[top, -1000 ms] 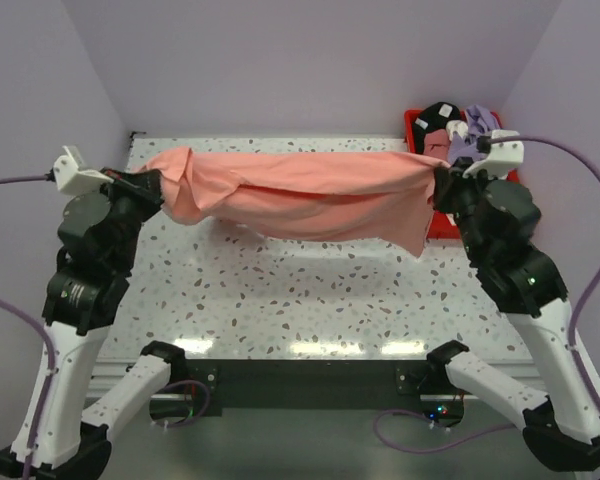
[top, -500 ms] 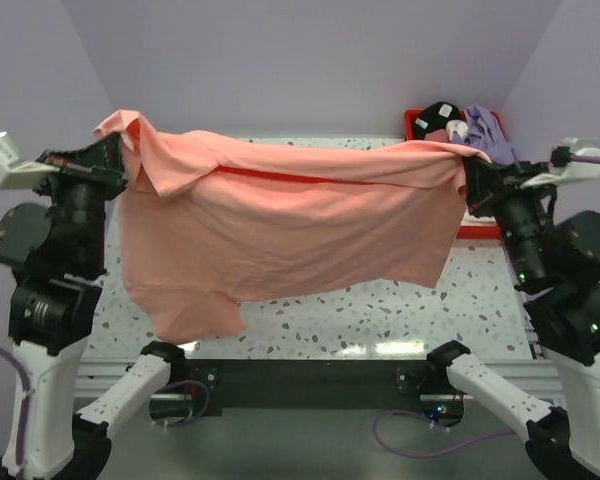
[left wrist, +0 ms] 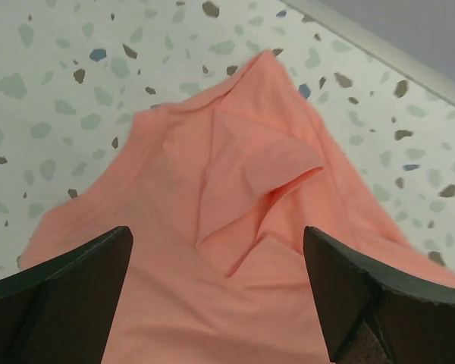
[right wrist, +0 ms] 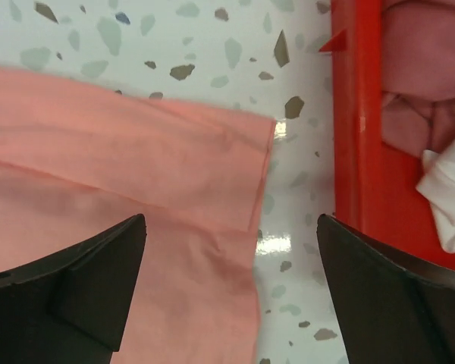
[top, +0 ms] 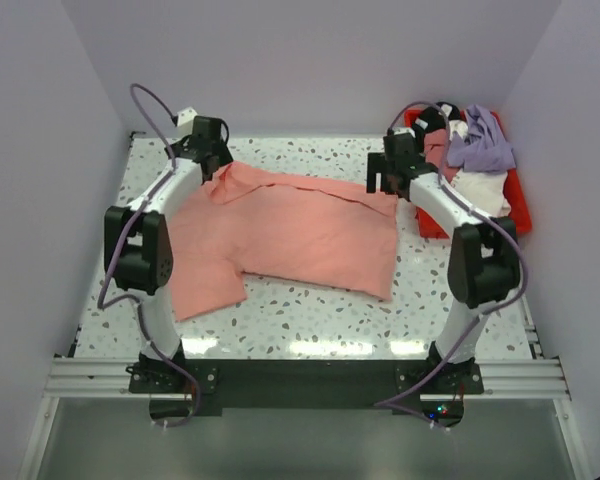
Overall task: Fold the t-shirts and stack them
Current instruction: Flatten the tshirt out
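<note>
Purple-grey walls enclose a speckled white bench point(top: 310, 310). One salmon t-shirt point(top: 290, 230) lies spread on the bench. It covers the centre and reaches toward 9 o'clock, with one sleeve pointing to 7 o'clock. Its far edge runs from 11 o'clock to 1 o'clock.

The left tool point(top: 212, 160) is positioned over the shirt's 11 o'clock corner. In the left wrist view its fingers point(left wrist: 61, 296) stand wide apart and hold nothing, with a raised fold of fabric below them.

The right tool point(top: 383, 175) is positioned over the 1 o'clock corner. Its fingers point(right wrist: 83, 280) are also wide apart and empty. The shirt's hemmed corner lies flat beneath them, near the wall of a red bin point(top: 427, 222).

The bin sits at 2 o'clock and contains a purple garment point(top: 477, 140), a white garment point(top: 480, 185) and a pink one.
</note>
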Controlling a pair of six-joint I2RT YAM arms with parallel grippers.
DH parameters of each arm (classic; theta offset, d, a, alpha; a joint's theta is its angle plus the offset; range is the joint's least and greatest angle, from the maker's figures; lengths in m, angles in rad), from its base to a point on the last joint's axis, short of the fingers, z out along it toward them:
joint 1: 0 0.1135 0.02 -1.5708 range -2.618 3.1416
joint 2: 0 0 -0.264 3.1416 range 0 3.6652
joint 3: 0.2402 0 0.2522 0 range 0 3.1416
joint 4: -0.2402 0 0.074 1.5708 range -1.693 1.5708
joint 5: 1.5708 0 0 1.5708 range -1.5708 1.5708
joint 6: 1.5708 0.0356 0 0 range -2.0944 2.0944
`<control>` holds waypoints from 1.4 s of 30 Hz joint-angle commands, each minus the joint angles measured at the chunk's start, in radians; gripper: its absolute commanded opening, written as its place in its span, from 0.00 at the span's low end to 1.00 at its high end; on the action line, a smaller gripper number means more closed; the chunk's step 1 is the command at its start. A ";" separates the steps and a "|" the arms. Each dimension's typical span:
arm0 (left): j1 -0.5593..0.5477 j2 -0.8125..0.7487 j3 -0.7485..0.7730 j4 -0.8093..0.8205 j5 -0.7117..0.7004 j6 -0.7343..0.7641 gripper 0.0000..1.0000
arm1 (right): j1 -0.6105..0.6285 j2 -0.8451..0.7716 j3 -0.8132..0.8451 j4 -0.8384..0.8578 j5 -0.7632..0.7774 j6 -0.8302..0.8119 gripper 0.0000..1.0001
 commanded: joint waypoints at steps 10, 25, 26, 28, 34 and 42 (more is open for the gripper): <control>0.016 -0.272 -0.283 -0.107 0.007 -0.100 1.00 | 0.008 -0.208 -0.103 -0.001 -0.162 0.051 0.99; 0.016 -0.714 -0.946 -0.274 0.225 -0.392 1.00 | 0.007 -0.455 -0.412 0.012 -0.196 0.213 0.99; 0.016 -0.722 -0.958 -0.293 0.236 -0.407 1.00 | 0.007 -0.454 -0.410 0.009 -0.196 0.212 0.99; 0.016 -0.745 -0.992 -0.314 0.250 -0.430 1.00 | 0.007 -0.451 -0.410 0.005 -0.188 0.209 0.99; 0.016 -0.821 -1.033 -0.379 0.222 -0.507 1.00 | 0.007 -0.438 -0.418 0.000 -0.173 0.204 0.99; 0.018 -0.776 -1.036 -0.335 0.184 -0.490 0.97 | 0.007 -0.426 -0.416 0.000 -0.182 0.193 0.99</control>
